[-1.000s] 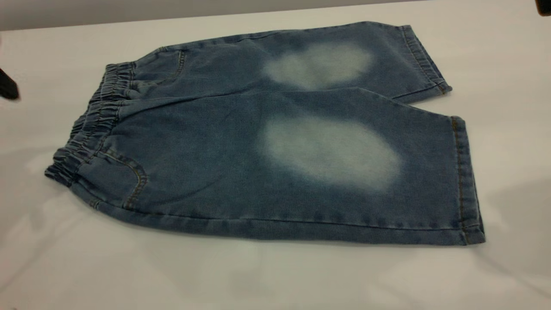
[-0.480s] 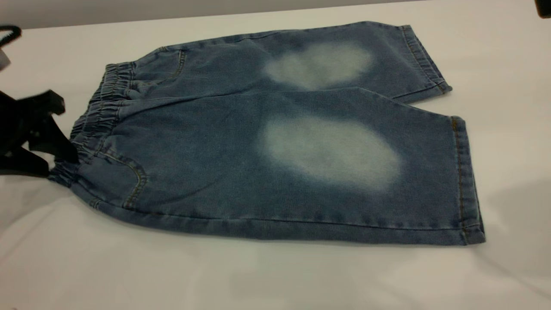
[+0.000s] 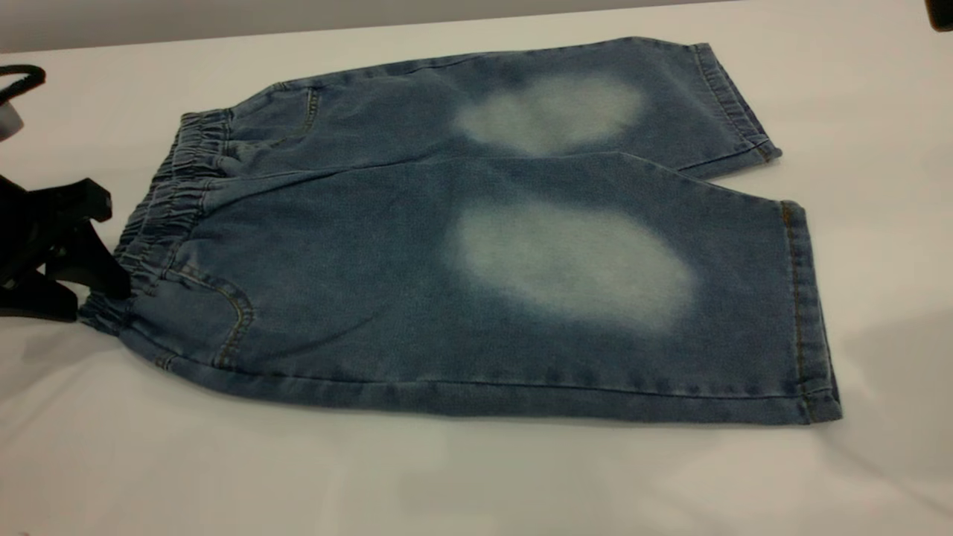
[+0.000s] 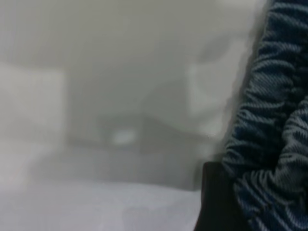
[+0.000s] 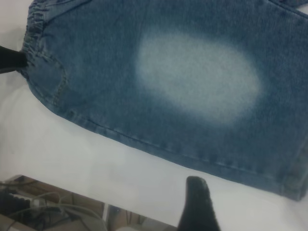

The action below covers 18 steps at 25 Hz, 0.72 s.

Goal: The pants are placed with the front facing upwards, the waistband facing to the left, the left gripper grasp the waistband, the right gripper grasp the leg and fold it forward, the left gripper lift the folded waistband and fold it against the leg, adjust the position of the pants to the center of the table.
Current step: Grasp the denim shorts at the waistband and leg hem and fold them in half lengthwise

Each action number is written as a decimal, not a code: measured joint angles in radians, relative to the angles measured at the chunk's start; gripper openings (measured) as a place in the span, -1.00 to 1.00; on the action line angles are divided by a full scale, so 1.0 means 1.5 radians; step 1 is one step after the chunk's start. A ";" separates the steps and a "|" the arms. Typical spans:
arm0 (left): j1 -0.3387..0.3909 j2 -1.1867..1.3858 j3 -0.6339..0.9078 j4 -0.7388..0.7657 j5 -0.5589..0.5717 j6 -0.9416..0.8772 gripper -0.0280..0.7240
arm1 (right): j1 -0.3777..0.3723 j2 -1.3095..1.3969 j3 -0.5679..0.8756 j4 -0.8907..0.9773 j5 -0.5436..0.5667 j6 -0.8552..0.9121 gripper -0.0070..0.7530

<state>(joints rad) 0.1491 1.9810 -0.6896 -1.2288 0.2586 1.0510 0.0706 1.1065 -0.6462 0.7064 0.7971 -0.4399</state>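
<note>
Exterior view. The pants [image 3: 476, 246] lie flat, front side up, on the white surface [image 3: 476, 484], filling the middle of the frame from left to right. The waistband [image 3: 160, 219] runs down the left end as a gathered, ruched strip; the two leg hems end at the right, one at upper right, the other at lower right. Each leg carries a pale faded oval patch — one in the upper centre, a larger one in the centre. A curved pocket seam with tan stitching sits at lower left, just beside the waistband.

The left tool [image 3: 100, 279] enters from the left edge of the frame, black and angular, its tips touching the lower part of the waistband. Whether its jaws are apart or clamped on the fabric cannot be told. A thin black cable [image 3: 18, 74] loops at upper left.

Left wrist view. Ruched denim fills the right side of the frame, with a dark jaw piece against it.

Right wrist view. One dark fingertip [image 5: 197, 204] of the right tool hovers over bare surface beside the lower leg seam — its jaw state cannot be told.
</note>
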 joint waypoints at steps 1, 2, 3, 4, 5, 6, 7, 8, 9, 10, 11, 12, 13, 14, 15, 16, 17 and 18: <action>0.000 0.000 0.000 0.001 0.000 0.000 0.09 | 0.000 0.000 0.000 0.000 0.000 0.001 0.17; 0.000 0.000 0.000 0.001 0.000 0.000 0.09 | 0.000 0.000 0.000 0.000 0.000 0.001 0.17; 0.000 0.000 0.000 0.001 0.000 0.000 0.09 | 0.000 0.000 0.000 0.000 0.000 0.001 0.17; 0.000 0.000 0.000 0.001 -0.001 0.001 0.09 | 0.000 0.000 0.000 0.000 0.000 0.001 0.17; 0.000 0.000 0.000 0.001 -0.005 0.005 0.09 | 0.000 0.000 0.000 0.000 0.000 0.001 0.17; 0.000 0.000 0.000 0.001 -0.011 0.008 0.09 | 0.000 0.000 0.000 0.000 0.000 0.001 0.17; 0.000 0.000 0.000 0.001 -0.018 0.008 0.09 | 0.000 0.000 0.000 0.000 0.000 0.001 0.17; 0.000 0.000 0.000 0.001 -0.024 0.008 0.09 | 0.000 0.000 0.000 0.000 0.000 0.001 0.17; 0.000 0.000 0.000 0.001 -0.025 0.008 0.09 | 0.000 0.000 0.000 0.000 0.000 0.001 0.17; 0.000 0.000 0.000 0.001 -0.025 0.009 0.09 | 0.000 0.000 0.000 0.000 0.000 0.001 0.17; -0.001 0.000 0.000 0.001 -0.025 0.011 0.09 | 0.000 0.000 0.000 0.000 0.000 0.001 0.17; -0.001 0.000 0.000 0.001 -0.025 0.011 0.09 | 0.000 0.000 0.000 0.000 0.000 0.001 0.17; -0.001 0.001 0.000 0.001 -0.026 0.011 0.09 | 0.000 0.000 0.000 0.000 0.000 0.001 0.17; -0.001 0.001 0.000 0.001 -0.027 0.011 0.09 | 0.000 0.000 0.000 -0.001 0.000 0.000 0.17; -0.001 0.001 0.000 0.001 -0.030 0.011 0.09 | 0.000 0.000 0.000 -0.001 0.000 0.000 0.17; -0.001 0.001 0.000 0.001 -0.034 0.011 0.09 | 0.000 0.000 0.000 -0.001 0.000 0.000 0.17; -0.001 0.001 0.000 0.000 -0.037 0.011 0.09 | 0.000 0.000 0.000 -0.001 0.000 0.000 0.17; -0.001 0.001 0.000 0.000 -0.038 0.011 0.09 | 0.000 0.000 0.000 -0.001 0.000 0.000 0.17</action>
<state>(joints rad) 0.1481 1.9819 -0.6896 -1.2282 0.2021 1.0679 0.0706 1.1065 -0.6462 0.7048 0.7978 -0.4400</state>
